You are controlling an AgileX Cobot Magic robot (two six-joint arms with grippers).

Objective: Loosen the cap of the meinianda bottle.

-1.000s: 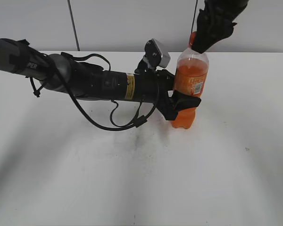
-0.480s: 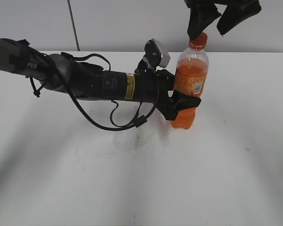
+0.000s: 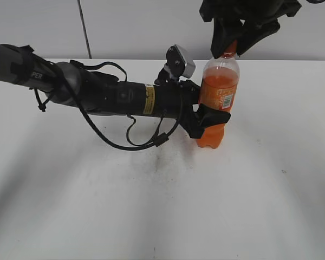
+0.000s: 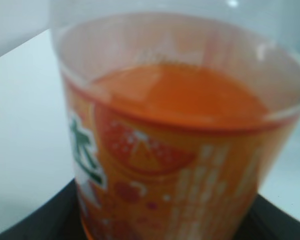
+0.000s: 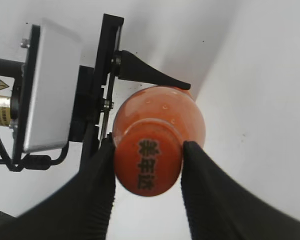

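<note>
The meinianda bottle (image 3: 219,89) stands upright on the white table, with orange drink and an orange label. My left gripper (image 3: 212,118) reaches in from the left and is shut on the bottle's lower body. The label fills the left wrist view (image 4: 180,150), with the black jaws (image 4: 165,236) at the bottom corners. The orange cap (image 3: 231,52) sits on the neck. My right gripper (image 3: 231,49) comes down from above with a finger on each side of the cap. In the right wrist view both fingers (image 5: 147,150) press against the cap (image 5: 147,167), above the bottle's shoulder (image 5: 190,115).
The white table (image 3: 151,206) spreads in front of and to the right of the bottle. My left arm and its cables (image 3: 108,97) lie across the table's left half. A grey wall stands behind the table.
Two seconds ago my right gripper held the cap. One second ago it was open and lifted above it. Now it has dropped back down and closed round the cap. Left arm and bottle unmoved.
</note>
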